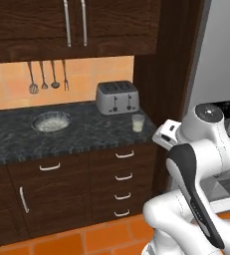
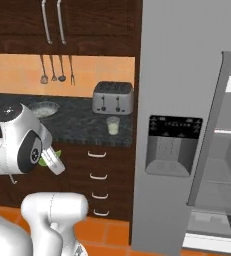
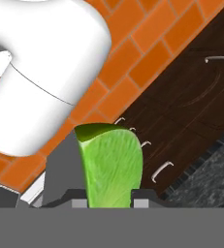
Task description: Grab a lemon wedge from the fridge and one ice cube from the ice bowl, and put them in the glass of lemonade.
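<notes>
No writing is readable anywhere; the fridge (image 2: 187, 75) dispenser panel (image 2: 173, 145) shows only blurred marks. In the hand view, the gripper (image 3: 108, 193) is closed on the lemon wedge (image 3: 111, 167), low centre, its fingertips mostly hidden. The glass of lemonade (image 1: 137, 123) and ice bowl (image 1: 51, 121) sit on the counter (image 1: 17, 144), mid-frame.

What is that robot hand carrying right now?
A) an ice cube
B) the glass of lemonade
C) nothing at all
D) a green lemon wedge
D: in the hand view the gripper is shut on the bright green lemon wedge, and a bit of green peeks out by the hand in the right base view, while the glass of lemonade stands on the counter in front of the toaster.
</notes>
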{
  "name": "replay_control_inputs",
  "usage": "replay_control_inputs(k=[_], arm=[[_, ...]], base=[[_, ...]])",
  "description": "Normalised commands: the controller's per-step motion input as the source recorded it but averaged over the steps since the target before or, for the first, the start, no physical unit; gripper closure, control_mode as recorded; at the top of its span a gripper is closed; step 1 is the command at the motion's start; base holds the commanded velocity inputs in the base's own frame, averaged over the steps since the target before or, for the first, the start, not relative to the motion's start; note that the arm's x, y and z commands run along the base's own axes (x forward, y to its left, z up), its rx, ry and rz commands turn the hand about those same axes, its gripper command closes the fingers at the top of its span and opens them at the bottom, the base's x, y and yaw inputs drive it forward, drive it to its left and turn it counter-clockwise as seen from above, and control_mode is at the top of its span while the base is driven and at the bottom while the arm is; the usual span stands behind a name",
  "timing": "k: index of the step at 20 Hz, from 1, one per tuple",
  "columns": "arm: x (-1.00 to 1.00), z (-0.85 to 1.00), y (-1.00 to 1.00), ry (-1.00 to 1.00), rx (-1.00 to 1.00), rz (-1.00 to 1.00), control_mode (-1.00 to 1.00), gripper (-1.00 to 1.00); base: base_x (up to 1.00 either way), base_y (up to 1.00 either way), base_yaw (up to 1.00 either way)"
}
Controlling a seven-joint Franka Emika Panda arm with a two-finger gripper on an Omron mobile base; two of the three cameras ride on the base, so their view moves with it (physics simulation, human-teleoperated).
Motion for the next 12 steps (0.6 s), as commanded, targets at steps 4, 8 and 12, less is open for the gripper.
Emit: replay_control_inputs(k=[4,8,12], arm=[[0.0,0.0,0.0,0.0,0.0,0.0,1.0,1.0],[0.0,0.0,0.0,0.0,0.0,0.0,1.0,1.0],[0.0,0.0,0.0,0.0,0.0,0.0,1.0,1.0]], base=[[0.51,0.42,-0.13],[0.43,0.46,-0.14],[0.41,0.56,-0.13]])
